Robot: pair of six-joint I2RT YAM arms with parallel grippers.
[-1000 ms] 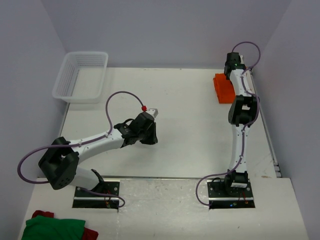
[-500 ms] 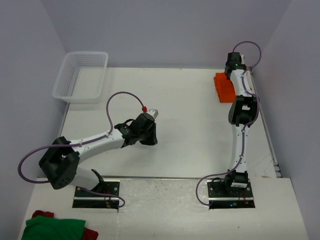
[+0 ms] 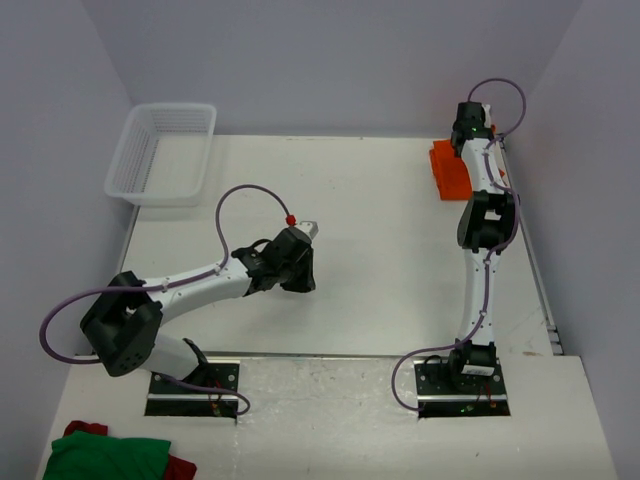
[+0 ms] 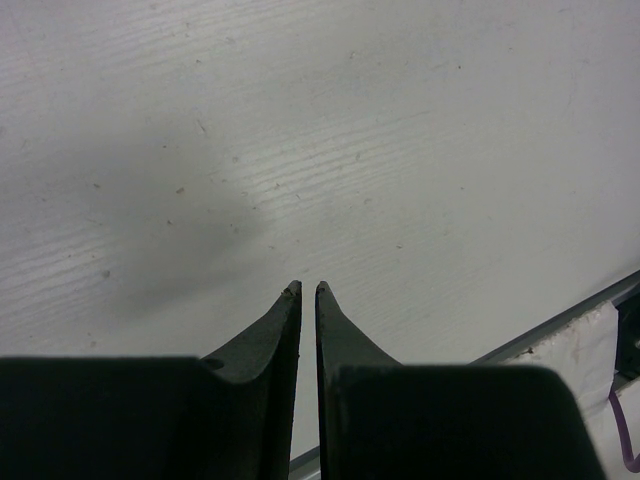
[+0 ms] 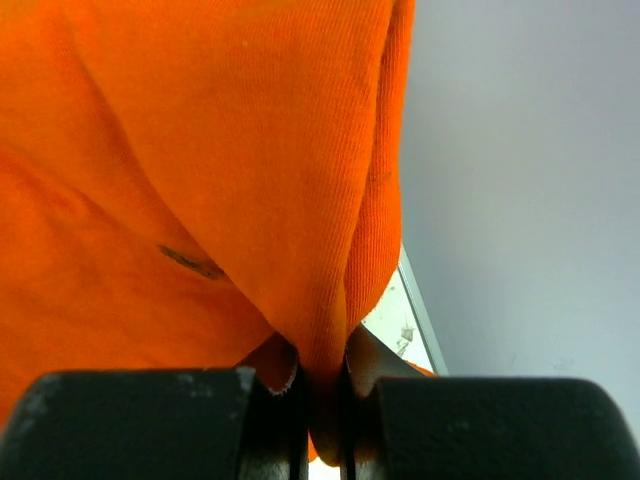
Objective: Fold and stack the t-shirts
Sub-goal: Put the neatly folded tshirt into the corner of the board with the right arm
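Within right tool [image 5: 322,368], fold of t-shirt [image 5: 200,150]

T-shirt [image 3: 449,172]: plain bright orange, no print. Top view: gathered into a compact, elongated bundle at the far right corner of the table [image 3: 360,220], partly hidden under my right arm. Right wrist view: the fine-knit fabric [image 5: 200,180] fills most of the frame in soft folds; one small dark mark is visible. A doubled fold is pinched in my right gripper [image 5: 322,390].
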